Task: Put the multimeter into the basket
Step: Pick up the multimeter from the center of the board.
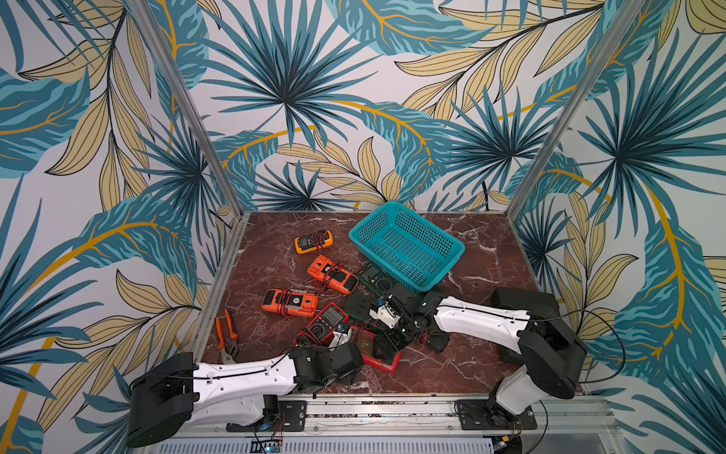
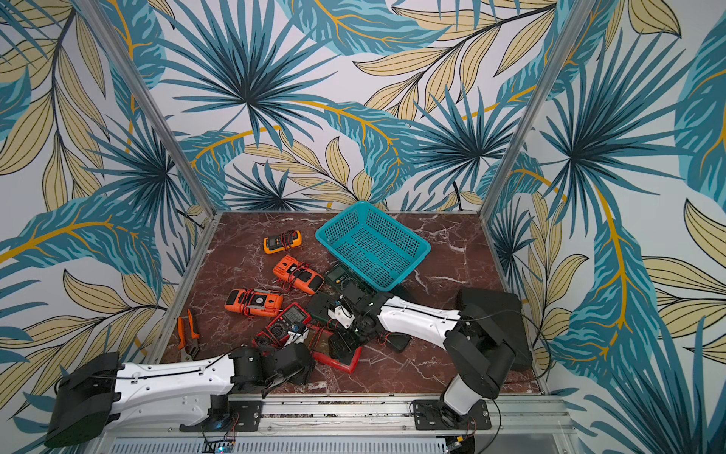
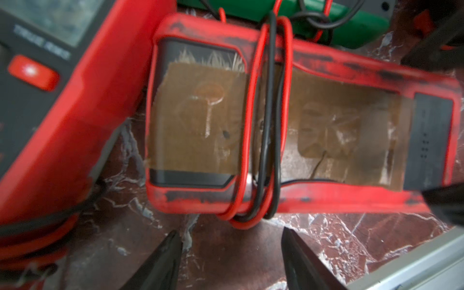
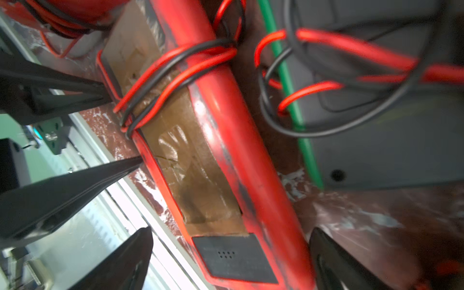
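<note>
Fingers (image 3: pixel 165 256) of the left gripper (image 3: pixel 229 233) stand apart, pinching nothing; the right gripper (image 4: pixel 231 229) is spread wide. Well beyond both sits the teal basket (image 1: pixel 429 225), holding no meter. The red taped multimeter (image 3: pixel 200 125) lies between the right fingers, probably for steadying. Its wound leads (image 3: pixel 270 125) sit just ahead of the left fingertips, likely the intended hold.

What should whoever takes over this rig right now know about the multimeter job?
Left tool: open, empty, just short of the red rectangular multimeter with brown tape.
Right tool: open, straddling that meter's end, not gripping.
Teal-blue perforated plastic basket: empty, at the far side of the dark-red marbled table.
Done: nothing yet.
To do: grip, lift, carry to basket, release.
</note>
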